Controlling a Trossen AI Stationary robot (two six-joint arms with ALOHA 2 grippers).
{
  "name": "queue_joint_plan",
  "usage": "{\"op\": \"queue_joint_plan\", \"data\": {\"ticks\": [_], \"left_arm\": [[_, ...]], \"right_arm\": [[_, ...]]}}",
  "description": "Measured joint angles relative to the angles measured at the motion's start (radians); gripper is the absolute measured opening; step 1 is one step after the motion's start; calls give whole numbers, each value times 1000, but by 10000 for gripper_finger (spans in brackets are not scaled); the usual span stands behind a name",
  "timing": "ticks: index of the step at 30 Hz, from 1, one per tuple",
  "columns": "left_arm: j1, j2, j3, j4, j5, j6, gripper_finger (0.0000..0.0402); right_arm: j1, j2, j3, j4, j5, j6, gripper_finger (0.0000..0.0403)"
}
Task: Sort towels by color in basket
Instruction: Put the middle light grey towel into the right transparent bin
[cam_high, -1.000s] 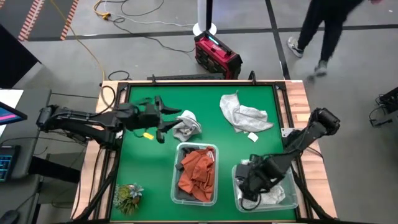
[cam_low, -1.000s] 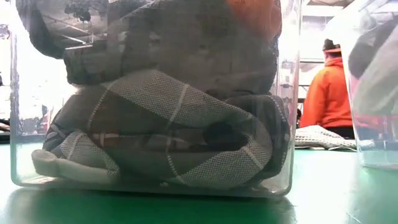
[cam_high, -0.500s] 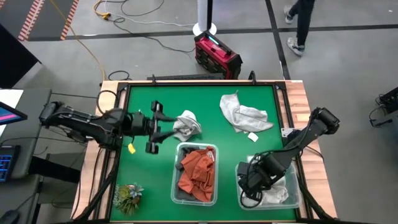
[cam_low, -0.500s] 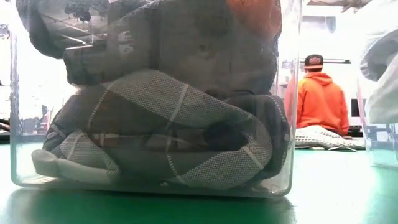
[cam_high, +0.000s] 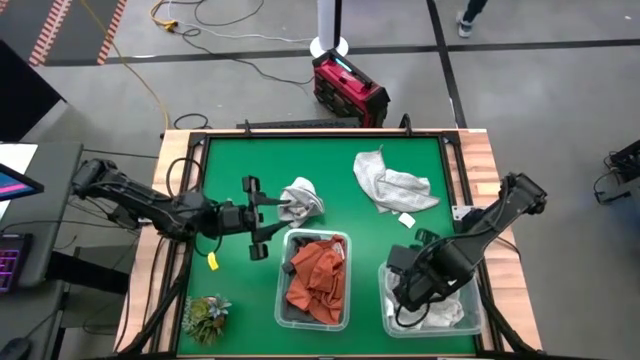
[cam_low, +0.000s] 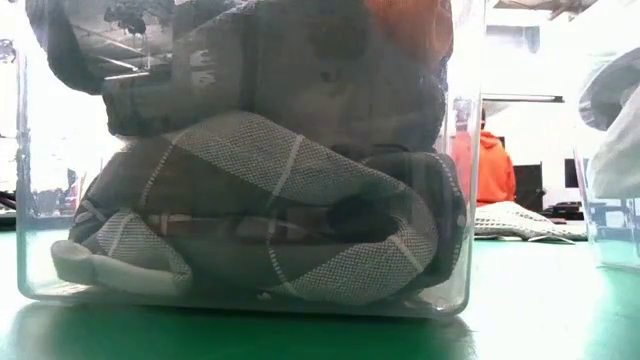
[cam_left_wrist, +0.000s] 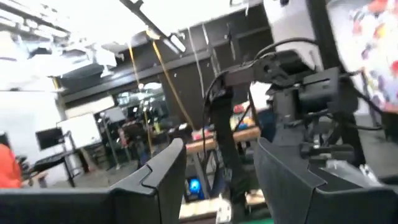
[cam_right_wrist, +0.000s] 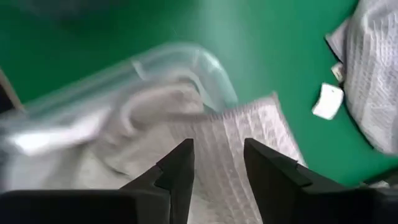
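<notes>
Right hand (cam_high: 408, 292) is hovering open and empty over the light grey towels (cam_high: 440, 312) in the right bin (cam_high: 470, 322); it should lift clear without snagging cloth. Left hand (cam_high: 262, 213), open, is high up, clear of the grey towel (cam_high: 300, 200) on the table (cam_high: 330, 165). The low and high views are showing the middle bin's (cam_low: 455, 200) dark towels (cam_low: 270, 230).

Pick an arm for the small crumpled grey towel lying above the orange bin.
Left. Its hand is open high up on the same side as that small crumpled grey towel, while the right hand is over the clear plastic bin of light grey towels.
</notes>
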Motion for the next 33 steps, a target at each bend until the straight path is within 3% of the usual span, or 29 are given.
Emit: {"op": "queue_joint_plan", "data": {"ticks": [5, 8, 14, 17, 23, 33], "left_arm": [[1, -31, 0, -52, -43, -6, 178], [1, -41, 0, -74, -43, -10, 178], [1, -41, 0, -91, -42, -20, 178], [1, -40, 0, -93, -41, -24, 178], [1, -40, 0, -99, -40, -24, 178], [1, -41, 0, -138, -40, -31, 178]], "right_arm": [[44, 11, -127, 22, -41, 45, 171], [55, 10, -210, 135, -143, 69, 170], [79, 10, -371, 352, -175, 99, 162], [66, 7, -408, 374, -228, 96, 156], [38, 10, -285, 225, -308, 98, 148], [33, 10, -62, 64, -232, 102, 148]]}}
